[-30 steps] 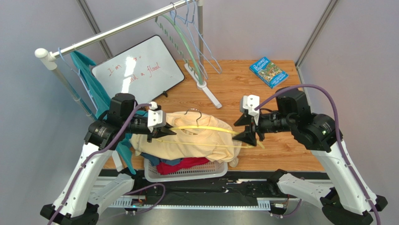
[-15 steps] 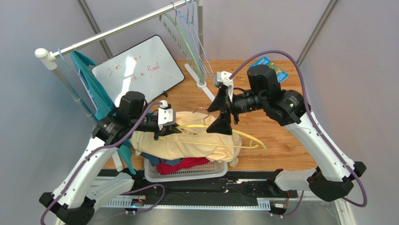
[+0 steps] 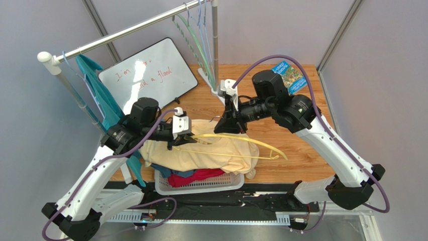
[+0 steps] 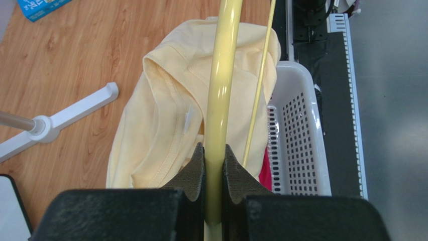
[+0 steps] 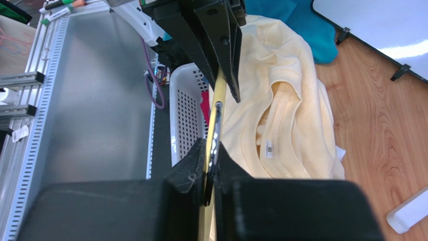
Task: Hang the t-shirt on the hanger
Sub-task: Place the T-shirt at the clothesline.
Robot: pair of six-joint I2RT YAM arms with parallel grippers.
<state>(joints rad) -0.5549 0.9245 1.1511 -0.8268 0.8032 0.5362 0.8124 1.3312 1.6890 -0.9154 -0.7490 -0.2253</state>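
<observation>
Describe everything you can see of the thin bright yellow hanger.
The thin bright yellow hanger, plastic by its gloss, has a wide triangular outline: thick curved shoulders, a slimmer straight lower bar, a silver metal hook. It sits roughly level above the crumpled pale cream-yellow t-shirt, not inside it. The left end effector clamps one shoulder; the right end effector pinches it at the hook.

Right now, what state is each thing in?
hanger, bare, gripped at two places.
t-shirt, crumpled over the basket, not on the hanger.
left hand, shut on the hanger's arm.
right hand, shut on the hanger near its hook.
basket, holds other clothes.
book, closed, lying flat.
</observation>
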